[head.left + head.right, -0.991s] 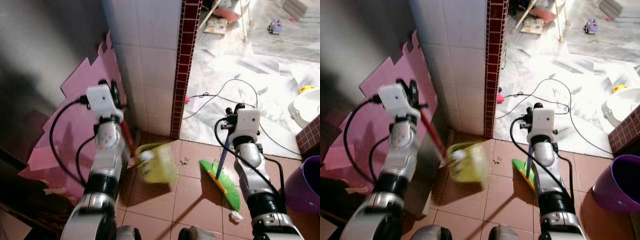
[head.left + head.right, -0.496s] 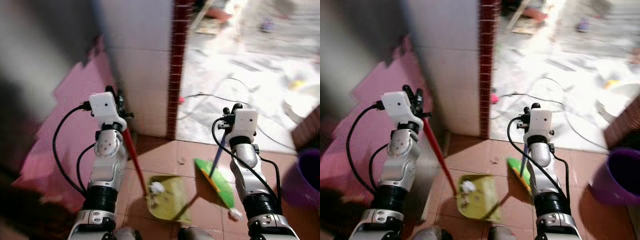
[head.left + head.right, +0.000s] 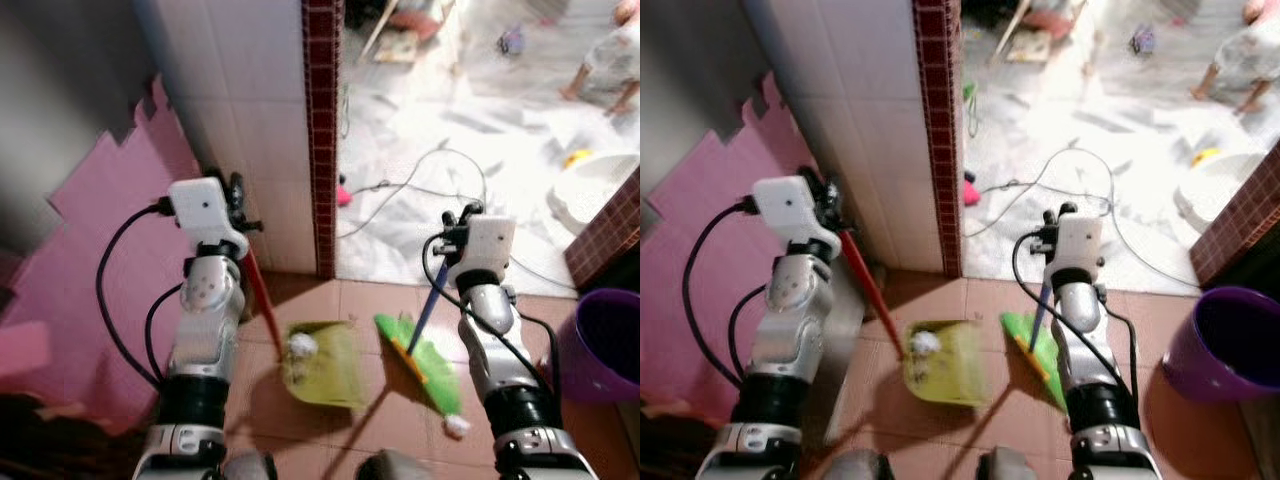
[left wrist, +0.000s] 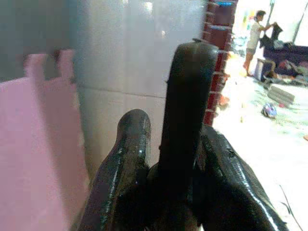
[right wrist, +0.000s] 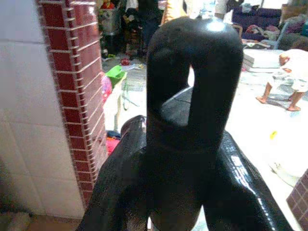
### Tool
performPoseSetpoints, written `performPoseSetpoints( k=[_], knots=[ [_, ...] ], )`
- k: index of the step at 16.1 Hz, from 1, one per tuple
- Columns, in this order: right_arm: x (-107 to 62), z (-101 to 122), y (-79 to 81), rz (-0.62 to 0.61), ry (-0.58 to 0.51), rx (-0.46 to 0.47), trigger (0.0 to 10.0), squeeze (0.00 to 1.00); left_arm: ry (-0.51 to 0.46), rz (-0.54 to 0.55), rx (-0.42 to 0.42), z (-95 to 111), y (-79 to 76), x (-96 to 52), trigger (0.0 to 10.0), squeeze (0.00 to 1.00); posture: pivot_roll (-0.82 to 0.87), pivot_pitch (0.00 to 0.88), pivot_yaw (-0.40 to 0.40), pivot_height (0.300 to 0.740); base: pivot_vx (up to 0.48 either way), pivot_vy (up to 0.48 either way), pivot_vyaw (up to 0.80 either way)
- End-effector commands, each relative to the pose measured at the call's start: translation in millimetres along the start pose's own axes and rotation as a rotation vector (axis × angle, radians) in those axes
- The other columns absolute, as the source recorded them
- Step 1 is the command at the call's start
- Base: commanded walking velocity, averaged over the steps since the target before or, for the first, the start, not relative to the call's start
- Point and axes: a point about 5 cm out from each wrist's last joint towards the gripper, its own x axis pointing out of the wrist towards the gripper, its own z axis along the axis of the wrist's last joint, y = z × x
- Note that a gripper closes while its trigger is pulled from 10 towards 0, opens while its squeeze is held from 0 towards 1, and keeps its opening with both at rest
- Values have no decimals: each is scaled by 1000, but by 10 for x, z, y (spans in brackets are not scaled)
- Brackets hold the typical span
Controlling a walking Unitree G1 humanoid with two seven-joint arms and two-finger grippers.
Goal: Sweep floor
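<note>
My left gripper (image 3: 240, 197) is shut on the top of a red dustpan handle (image 3: 262, 300). The yellow-green dustpan (image 3: 325, 352) rests on the brown tiles, and a crumpled white paper ball (image 3: 300, 345) lies in it near the handle. My right gripper (image 3: 458, 216) is shut on a blue broom handle (image 3: 428, 298). The green broom head (image 3: 420, 362) touches the floor just right of the pan. A white paper scrap (image 3: 457, 425) lies by the bristles' near end. The left wrist view has both fingers (image 4: 130, 144) clamped on the black handle end; the right wrist view has them (image 5: 122, 163) on a looped black cap.
A white-tiled wall with a red brick edge (image 3: 322, 130) stands ahead, with a pink foam mat (image 3: 90, 230) to its left. A black cable (image 3: 430, 170) lies on the marble floor beyond. A purple bucket (image 3: 600, 345) and a white basin (image 3: 590, 195) stand at the right. A person (image 3: 610, 60) crouches far right.
The camera has shifted toward the wall and doorway. The dustpan, raised and blurred a second ago, has come down onto the tiles. The broom head stays just right of it.
</note>
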Motion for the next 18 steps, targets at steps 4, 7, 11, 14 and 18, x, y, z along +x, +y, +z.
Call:
performPoseSetpoints(
  k=[4,7,11,14,18],
  knots=[
    [7,24,-3,3,-10,-1,10000,0,-44,-13,-28,131,-33,25,10000,0,-70,0,78,740,0,-373,0],
    [20,37,-26,3,-18,-12,10000,0,-47,-7,-16,138,-36,17,10000,0,-73,0,74,740,0,-239,0],
    [43,54,-58,0,-21,-23,10000,0,-53,10,-15,165,-28,20,10000,0,-71,0,68,740,0,0,0],
    [59,61,-84,1,-23,-29,10000,0,-55,21,-26,184,-22,34,10000,0,-73,0,61,740,0,0,-138],
    [68,68,-124,-9,-17,-68,10000,0,-47,31,-39,180,-16,34,10000,0,-75,0,58,740,0,0,-477]
  ],
)
